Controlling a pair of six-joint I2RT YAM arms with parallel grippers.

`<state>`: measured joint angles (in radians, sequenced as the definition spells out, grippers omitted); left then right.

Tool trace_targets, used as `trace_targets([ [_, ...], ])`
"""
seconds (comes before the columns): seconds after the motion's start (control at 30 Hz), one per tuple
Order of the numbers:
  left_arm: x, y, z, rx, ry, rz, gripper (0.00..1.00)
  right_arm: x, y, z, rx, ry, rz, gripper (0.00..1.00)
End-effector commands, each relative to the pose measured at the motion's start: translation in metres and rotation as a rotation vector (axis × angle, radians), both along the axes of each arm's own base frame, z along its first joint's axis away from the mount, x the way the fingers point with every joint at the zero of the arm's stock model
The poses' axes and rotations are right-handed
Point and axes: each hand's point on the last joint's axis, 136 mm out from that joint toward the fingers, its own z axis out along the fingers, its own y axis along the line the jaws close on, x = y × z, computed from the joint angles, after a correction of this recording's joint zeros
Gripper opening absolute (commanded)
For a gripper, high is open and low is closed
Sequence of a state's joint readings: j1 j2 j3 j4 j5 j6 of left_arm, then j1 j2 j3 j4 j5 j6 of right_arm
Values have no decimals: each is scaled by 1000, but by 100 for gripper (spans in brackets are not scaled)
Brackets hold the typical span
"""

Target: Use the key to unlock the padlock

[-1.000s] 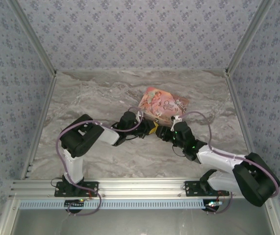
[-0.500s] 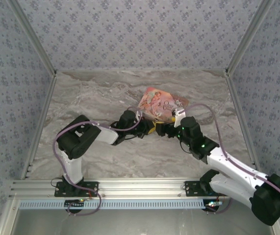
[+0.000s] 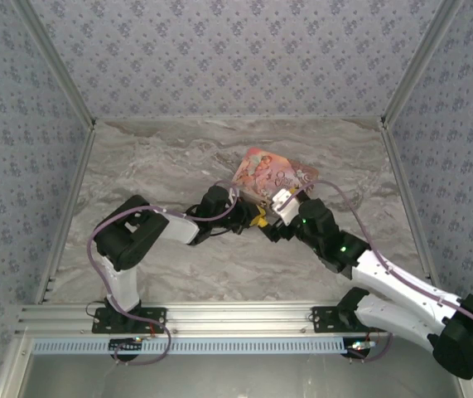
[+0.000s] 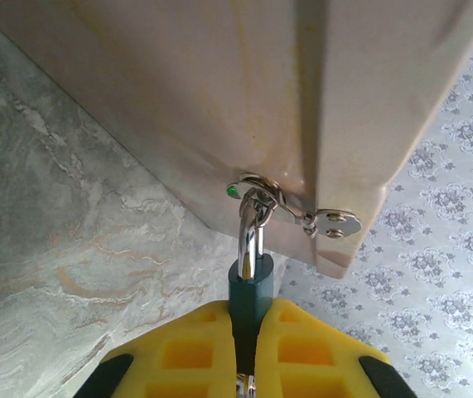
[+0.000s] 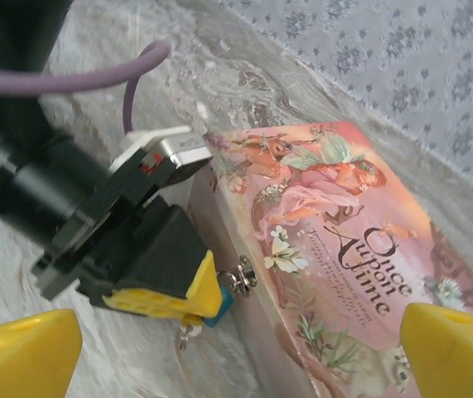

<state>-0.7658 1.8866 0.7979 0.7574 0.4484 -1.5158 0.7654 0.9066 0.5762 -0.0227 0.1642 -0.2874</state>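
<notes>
Teal padlock [image 4: 249, 290] sits pinched in the left gripper [image 4: 248, 356], steadied on the pink box [image 5: 344, 240] hasp [image 4: 302, 214], seemingly for the wide-open, empty right gripper [image 5: 236, 340].

I'm looking at a marble-patterned table [image 3: 161, 157], grey and beige veining from near edge to far wall. One thing lying flat on it: a pink illustrated box [image 3: 274, 177], right of centre, in the far half, turned at an angle to the table's edges. Lid faces up. On my right wrist camera I read "Once Upon a Time" across it, with the marble running alongside the box's long edge.
</notes>
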Motion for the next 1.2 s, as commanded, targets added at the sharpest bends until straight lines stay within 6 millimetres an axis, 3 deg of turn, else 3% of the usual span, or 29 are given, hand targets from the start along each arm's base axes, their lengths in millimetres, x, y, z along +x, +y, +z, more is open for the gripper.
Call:
trace_targets([
  [0.0, 7, -5, 34, -65, -30, 6, 0, 0, -11, -18, -300, -114, 35, 100],
  [0.1, 7, -5, 34, -75, -16, 13, 0, 1, -15, -34, -404, -178, 44, 100],
  [0.23, 7, -6, 35, -94, -1, 19, 0, 2, -15, -49, -393, -251, 45, 99],
  [0.5, 9, -6, 38, -116, 24, 33, 0, 4, -22, -79, -471, -249, 37, 95],
  [0.77, 10, -9, 39, -142, 44, 37, 0, 9, -5, -85, -384, -224, 93, 93],
  [1.17, 9, -15, 36, -162, 59, 31, 0, 17, -3, -88, -361, -189, 117, 72],
])
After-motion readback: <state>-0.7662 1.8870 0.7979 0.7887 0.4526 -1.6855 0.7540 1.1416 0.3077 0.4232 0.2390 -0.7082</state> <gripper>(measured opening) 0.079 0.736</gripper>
